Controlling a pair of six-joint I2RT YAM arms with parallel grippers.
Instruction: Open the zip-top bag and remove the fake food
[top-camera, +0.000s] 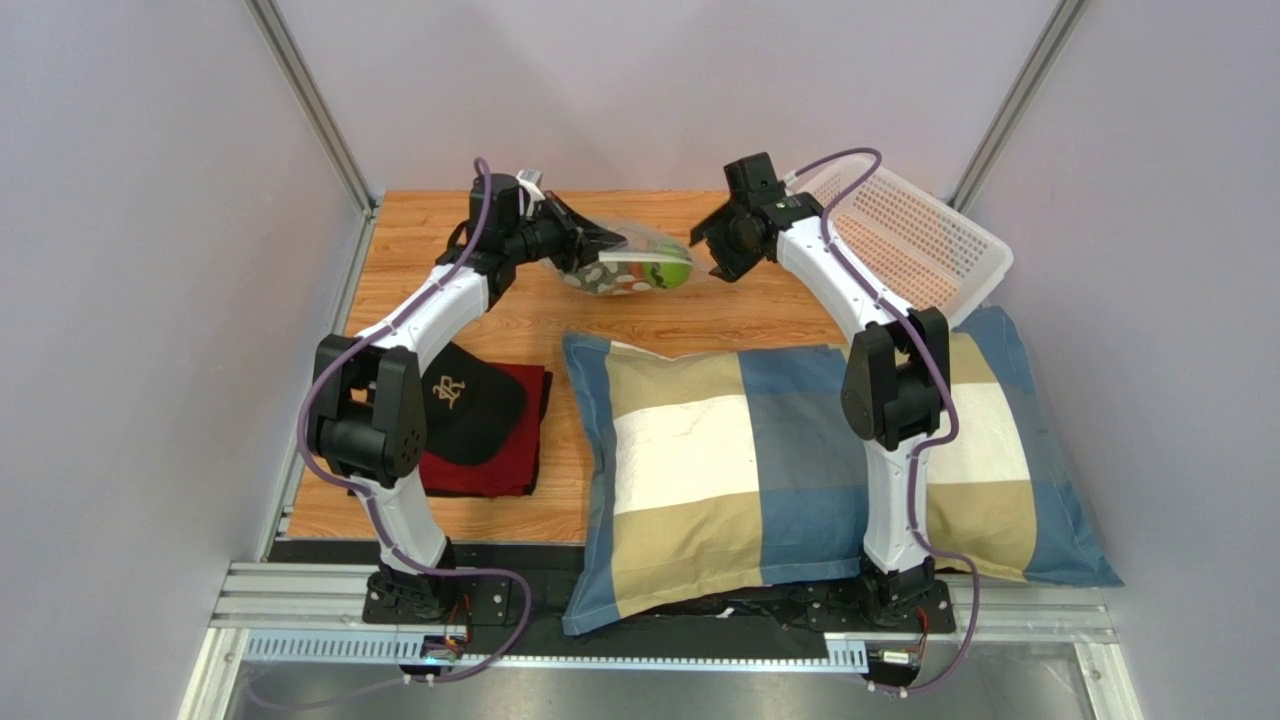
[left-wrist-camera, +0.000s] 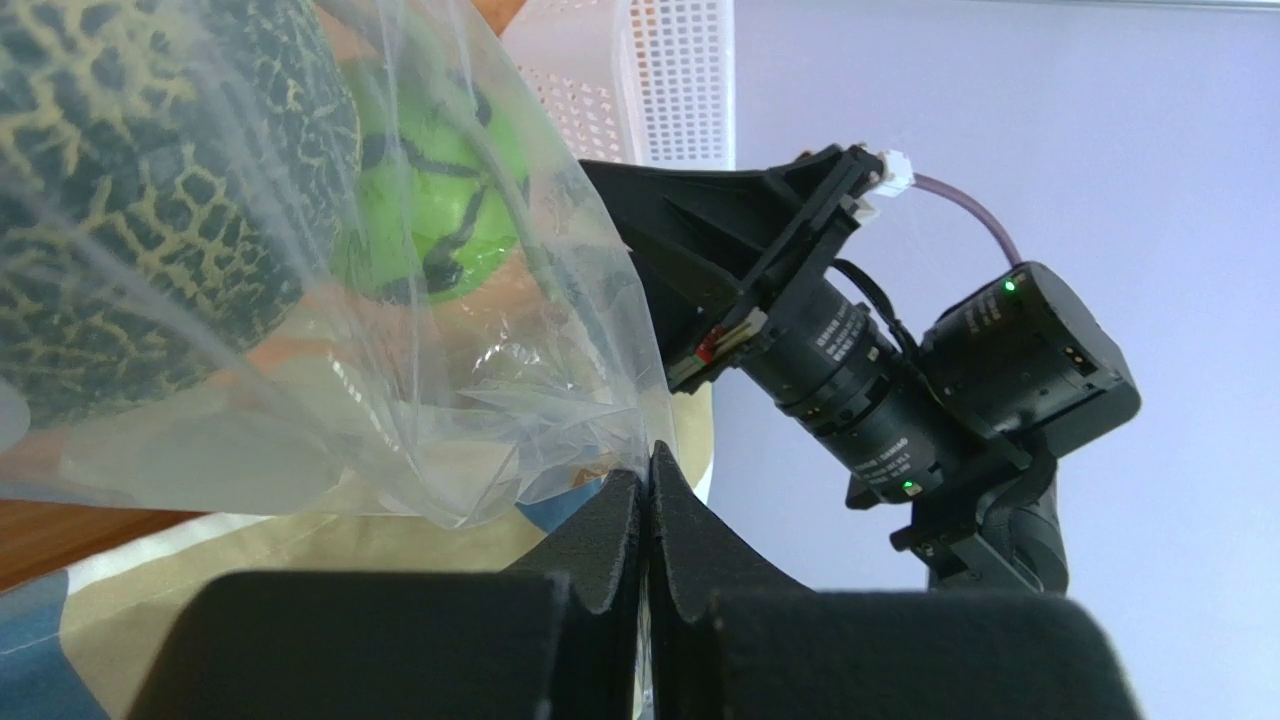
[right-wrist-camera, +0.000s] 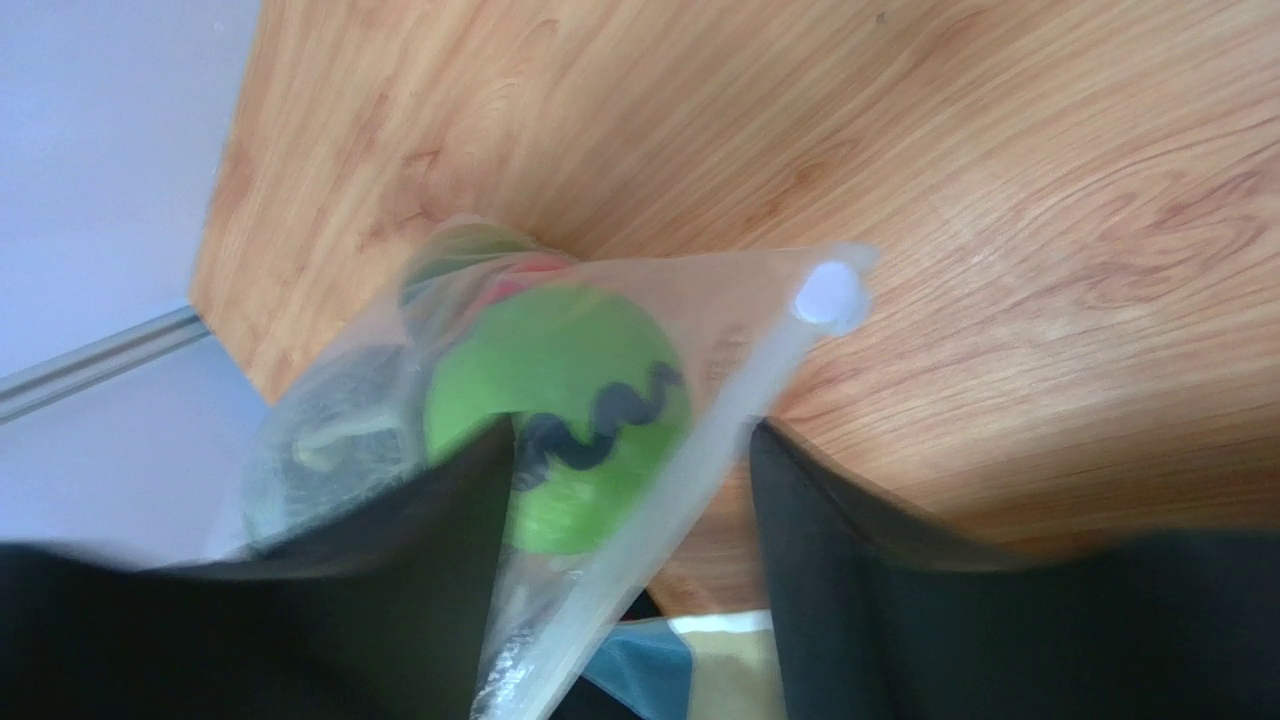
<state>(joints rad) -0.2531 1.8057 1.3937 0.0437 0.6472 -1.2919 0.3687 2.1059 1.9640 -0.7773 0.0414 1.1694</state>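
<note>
Through the crinkled plastic of the zip-top bag I can only partly make out the fake food. There is a bright green ball with dark squiggles, a netted melon cut off at the left wrist view's edge, and a blurred smear of red behind them. I cannot tell whether the bag's underside touches the bench.

The left tool is clenched, its two pads pressed together on a corner of the bag. The right tool is spread apart, its fingers straddling the bag's zip edge, with the white slider just beyond them. From above, the bag sits between the two tools at about 12 o'clock.

The bench is orange-brown wood. A checked pillow lies toward 5 o'clock, a black cap on a red cloth at 8 o'clock, and a white perforated basket at 2 o'clock. Pale lilac walls close in the bench.
</note>
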